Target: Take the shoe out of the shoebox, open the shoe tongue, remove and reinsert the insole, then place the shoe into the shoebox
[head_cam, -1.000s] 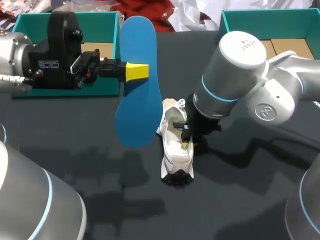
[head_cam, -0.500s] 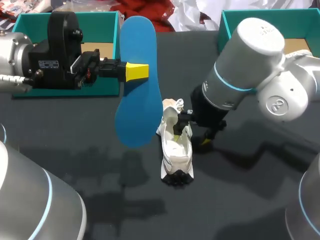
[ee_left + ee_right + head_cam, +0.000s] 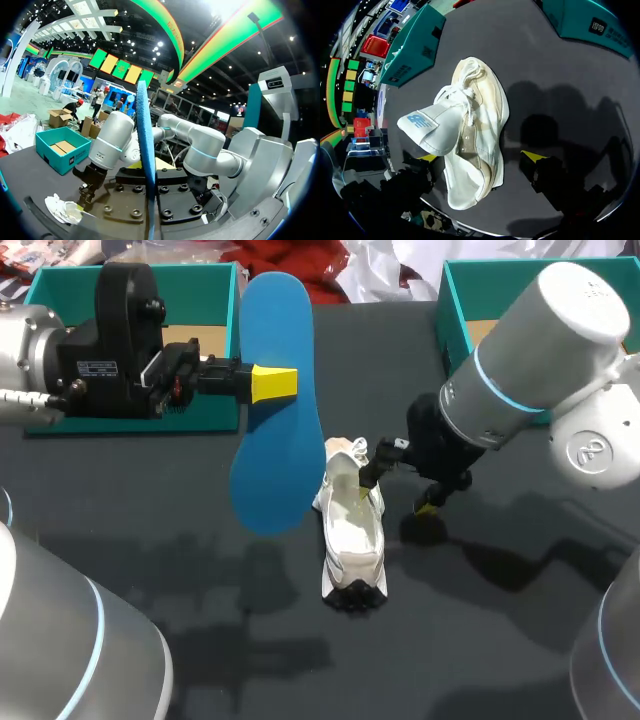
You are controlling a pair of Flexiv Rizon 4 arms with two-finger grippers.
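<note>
Left gripper (image 3: 275,383): clamped on the blue insole (image 3: 270,470), holding it in the air left of centre. One yellow tip sits on the insole's face, the other is hidden behind it. The insole stands on its long axis, upper end over the right corner of the left shoebox (image 3: 130,270), lower end just left of the shoe (image 3: 352,535). In the left wrist view it runs edge-on straight out from the gripper.

The shoe is white and lies on the dark table (image 3: 150,540), mid-table, nearer than both boxes. Its tongue (image 3: 427,127) is folded up and out, so the opening is exposed.

Right gripper (image 3: 397,498): fingers spread apart, low at the shoe's right side. In the right wrist view one tip is beside the tongue and the other is clear of the shoe, gripping nothing. The right shoebox (image 3: 449,295) is at the far right, behind the right arm.
</note>
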